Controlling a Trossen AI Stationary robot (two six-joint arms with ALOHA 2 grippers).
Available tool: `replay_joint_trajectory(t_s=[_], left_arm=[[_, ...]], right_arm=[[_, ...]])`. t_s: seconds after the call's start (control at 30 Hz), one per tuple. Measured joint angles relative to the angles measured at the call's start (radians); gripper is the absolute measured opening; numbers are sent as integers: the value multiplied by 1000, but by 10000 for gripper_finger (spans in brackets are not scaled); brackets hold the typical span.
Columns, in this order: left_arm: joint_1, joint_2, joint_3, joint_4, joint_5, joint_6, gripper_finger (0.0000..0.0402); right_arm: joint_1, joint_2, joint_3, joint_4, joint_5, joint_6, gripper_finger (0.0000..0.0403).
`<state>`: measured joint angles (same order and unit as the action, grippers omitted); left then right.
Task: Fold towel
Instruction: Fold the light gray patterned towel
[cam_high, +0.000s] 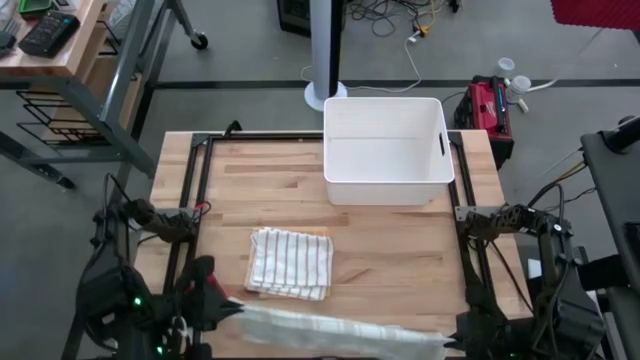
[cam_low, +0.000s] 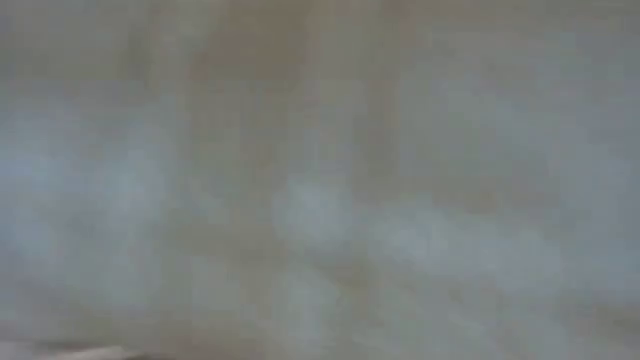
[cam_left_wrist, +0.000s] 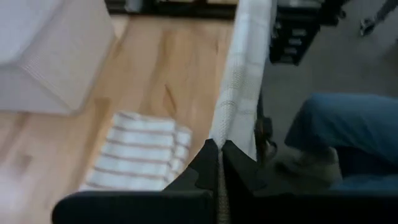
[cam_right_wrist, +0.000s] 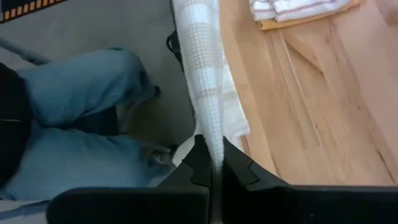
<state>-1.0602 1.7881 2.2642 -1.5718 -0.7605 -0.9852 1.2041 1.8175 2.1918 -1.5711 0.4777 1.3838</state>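
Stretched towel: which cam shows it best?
High view. The towel shows end to end along the table's near edge, strung between the left hand and right hand. Each wrist view shows only the stretch running away from its own shut hand. The low view is a pale blur, probably cloth against the lens.

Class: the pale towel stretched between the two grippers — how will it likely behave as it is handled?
The pale towel is probably floppy: it bunches into a narrow band between the left gripper and right gripper. It looks light, hanging from pinches at its ends. Its woven texture probably resists slipping.
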Motion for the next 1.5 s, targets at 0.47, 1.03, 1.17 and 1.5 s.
replay_joint_trajectory(t_s=[0.47,1.03,1.17,1.5], left_arm=[[11,-57,-2,-2,-64,-25,0],[94,-64,-130,-3,-6,-45,0],[153,-94,-306,-1,68,-57,0],[295,-229,-782,118,53,-152,0]], right_arm=[[0,-18,-14,-2,74,-89,0],[-43,-157,-236,-2,225,-36,0],[-94,-185,-404,-1,148,90,0],[-218,-280,-698,3,105,318,0]])
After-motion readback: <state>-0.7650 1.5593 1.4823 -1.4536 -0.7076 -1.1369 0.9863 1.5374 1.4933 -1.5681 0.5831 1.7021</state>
